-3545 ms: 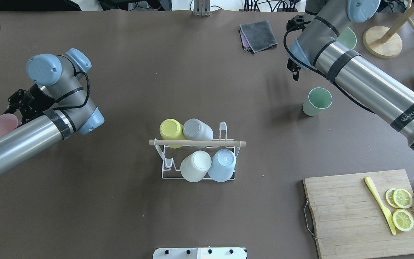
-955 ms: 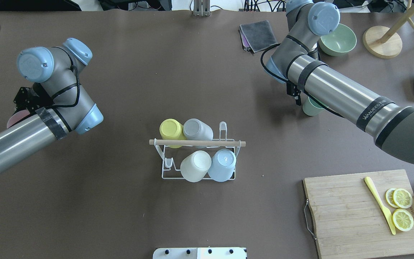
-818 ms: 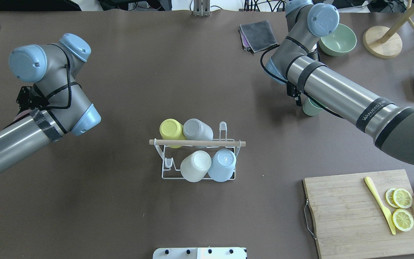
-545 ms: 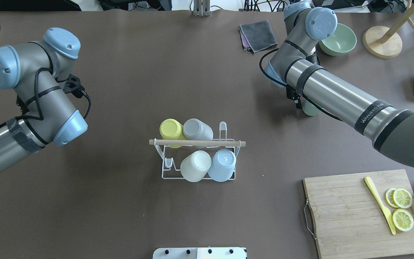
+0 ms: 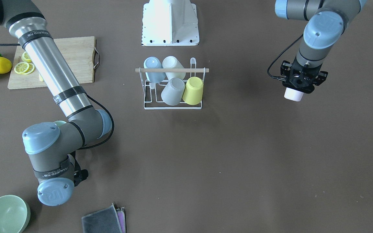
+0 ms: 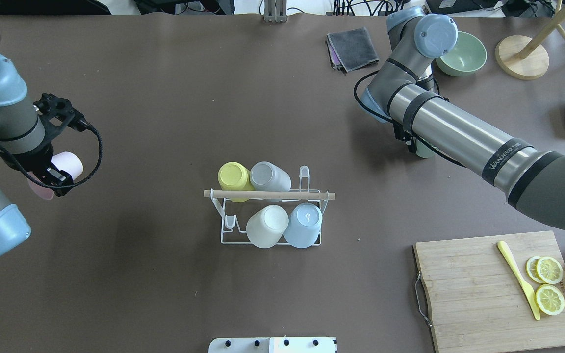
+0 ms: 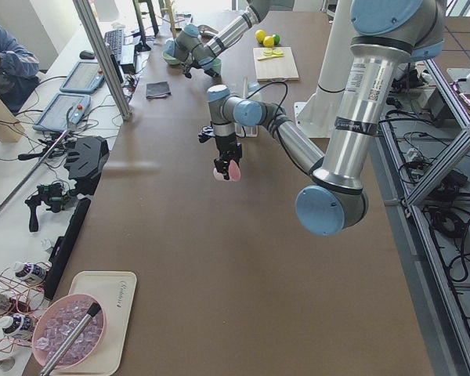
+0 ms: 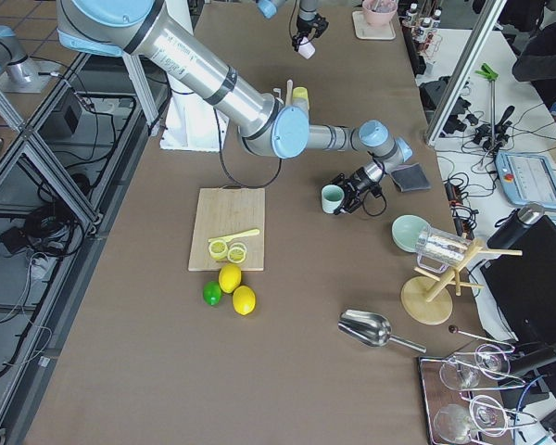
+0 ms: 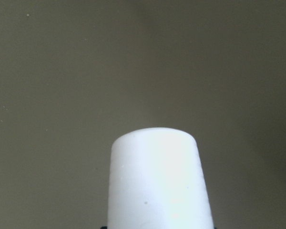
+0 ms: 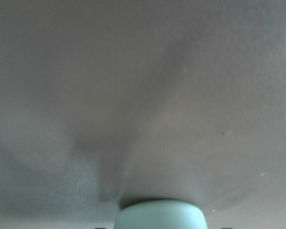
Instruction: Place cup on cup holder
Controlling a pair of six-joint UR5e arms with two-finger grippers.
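Note:
The cup holder (image 6: 312,195) is a white wire rack with a wooden rod, at mid table; it also shows in the front view (image 5: 199,70). It carries a yellow (image 6: 233,176), a grey (image 6: 269,176), a white (image 6: 267,225) and a light blue cup (image 6: 303,224). My left gripper (image 6: 54,172) is shut on a pink cup (image 6: 67,164) and holds it above the table, far left of the rack; the left wrist view shows its base (image 9: 157,181). My right gripper is hidden under its arm at the green cup (image 6: 424,150), whose end shows in the right wrist view (image 10: 159,217); its jaws are hidden.
A back-right prong (image 6: 304,175) and a front-left prong (image 6: 230,223) of the rack carry nothing. A cutting board (image 6: 478,294) with lemon slices lies front right. A green bowl (image 6: 464,54), a grey cloth (image 6: 353,48) and a wooden stand (image 6: 523,56) are at the back right.
My left arm has lifted the pink cup, turned its wrist and swung away from the table's left edge. My right arm has moved toward the front and down over the green cup.

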